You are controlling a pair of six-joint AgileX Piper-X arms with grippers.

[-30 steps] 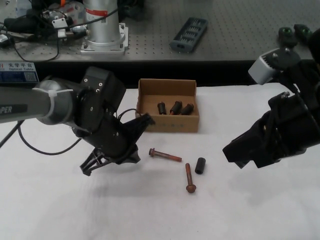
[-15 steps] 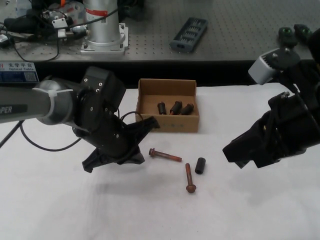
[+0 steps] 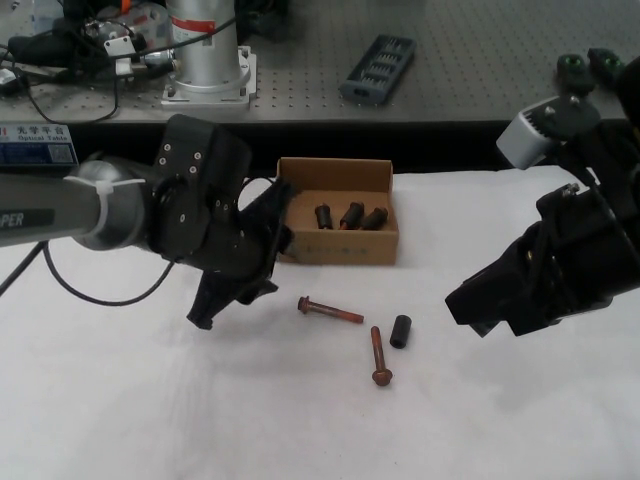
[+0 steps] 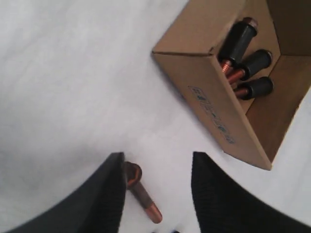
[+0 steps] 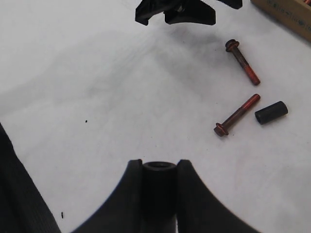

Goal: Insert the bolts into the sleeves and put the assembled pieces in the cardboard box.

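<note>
My left gripper (image 4: 156, 161) is open just above the cloth, near the head of a rusty bolt (image 4: 142, 193), which lies close to one finger. From above, that gripper (image 3: 235, 305) hangs left of this bolt (image 3: 330, 310) and in front of the cardboard box (image 3: 335, 172). The box (image 4: 209, 107) holds three bolts in black sleeves (image 4: 243, 58). My right gripper (image 5: 159, 167) is shut on a black sleeve (image 5: 159, 190), off to the right (image 3: 472, 305). A second bolt (image 3: 379, 355) and a loose sleeve (image 3: 401, 331) lie between the arms.
White cloth (image 3: 320, 430) covers the bench, with open room in front and at the left. Behind it a perforated metal table carries a metal post (image 3: 205, 50), cables and a dark rack (image 3: 377, 66).
The left gripper has turned and moved up and back, toward the box. The right arm has kept still with its sleeve.
</note>
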